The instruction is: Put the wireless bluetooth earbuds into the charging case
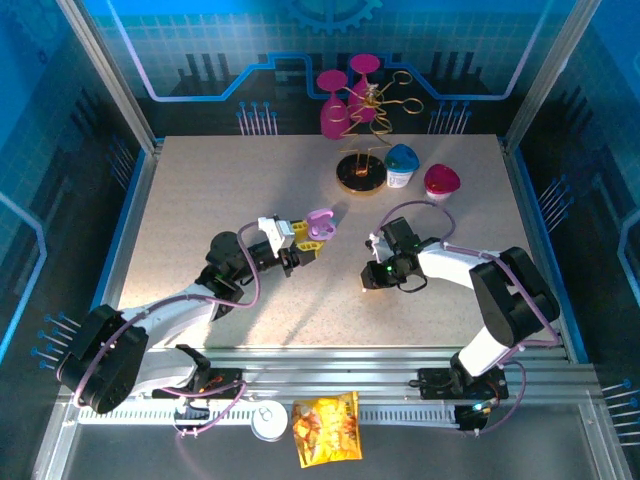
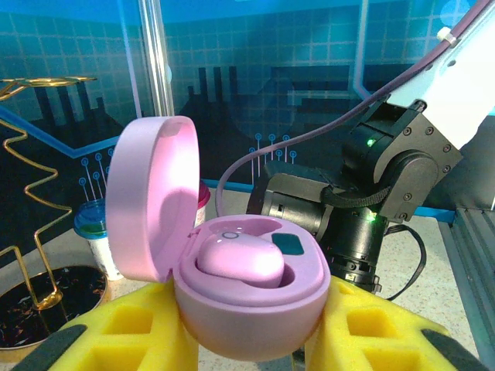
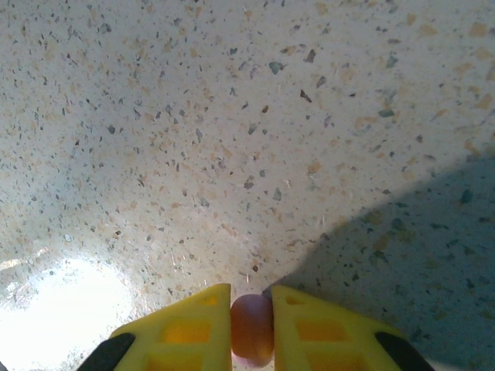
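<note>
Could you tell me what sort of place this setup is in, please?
Probably a robot test booth: a left arm and right arm bolted to a rail, a speckled table, and blue circuit-print walls around it.

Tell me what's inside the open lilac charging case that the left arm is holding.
One lilac earbud sits in the charging case, on the side nearer the raised lid. Beside it a dark teal patch shows. The well beneath the bud is covered.
</note>
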